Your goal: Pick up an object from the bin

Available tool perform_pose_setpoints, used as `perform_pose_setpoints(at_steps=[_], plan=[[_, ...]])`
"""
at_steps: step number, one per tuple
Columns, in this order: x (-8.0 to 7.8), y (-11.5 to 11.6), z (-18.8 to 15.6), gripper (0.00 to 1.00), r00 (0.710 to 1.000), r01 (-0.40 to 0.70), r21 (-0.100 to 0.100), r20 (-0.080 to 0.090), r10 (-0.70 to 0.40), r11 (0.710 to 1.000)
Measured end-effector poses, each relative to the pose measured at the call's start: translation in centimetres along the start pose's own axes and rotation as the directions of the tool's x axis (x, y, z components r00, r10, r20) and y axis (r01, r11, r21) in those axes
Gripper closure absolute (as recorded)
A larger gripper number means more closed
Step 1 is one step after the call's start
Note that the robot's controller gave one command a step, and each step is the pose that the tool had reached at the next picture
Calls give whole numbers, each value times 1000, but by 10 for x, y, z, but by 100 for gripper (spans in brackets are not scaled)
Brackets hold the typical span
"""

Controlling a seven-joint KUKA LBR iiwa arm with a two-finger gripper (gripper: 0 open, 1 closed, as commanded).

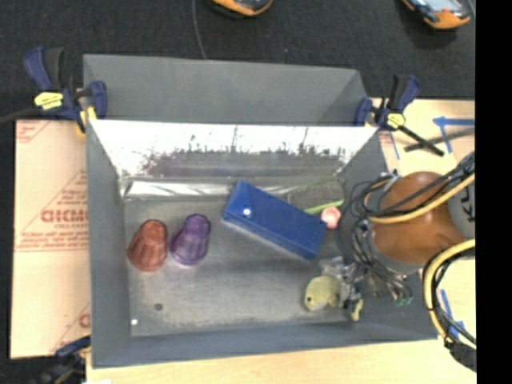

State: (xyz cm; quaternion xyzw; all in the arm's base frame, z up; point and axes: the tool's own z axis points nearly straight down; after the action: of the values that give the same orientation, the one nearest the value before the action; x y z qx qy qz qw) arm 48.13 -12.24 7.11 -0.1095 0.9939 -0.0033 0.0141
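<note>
In the grey bin point(232, 94), well left of the blue box point(274, 220), a red cup point(149, 246) lies touching a purple cup point(191, 239). The box lies tilted and bears a small white spot. A small pink thing point(329, 217) sits at its right end. Below that end lies a yellow-green lump point(320, 295), with the gripper point(350, 288) just beside it on the right. Whether the gripper is open or closed, or has hold of the lump, I cannot tell.

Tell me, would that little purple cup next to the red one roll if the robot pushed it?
Probably: the purple cup seems to lie on its side, so a sideways push would likely roll it, in a curve since it looks tapered. The red cup right beside it might stop it. It looks like thin see-through plastic, so probably light.
</note>
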Motion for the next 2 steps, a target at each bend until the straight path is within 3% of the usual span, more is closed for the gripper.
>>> perform_pose_setpoints(at_steps=[1, 2], plan=[[0, 0, 0, 100, 1000, 1, 0, 0, -1, 1000], [-4, -11, -81, 100, 1000, 12, -2, -4, -12, 1000]])
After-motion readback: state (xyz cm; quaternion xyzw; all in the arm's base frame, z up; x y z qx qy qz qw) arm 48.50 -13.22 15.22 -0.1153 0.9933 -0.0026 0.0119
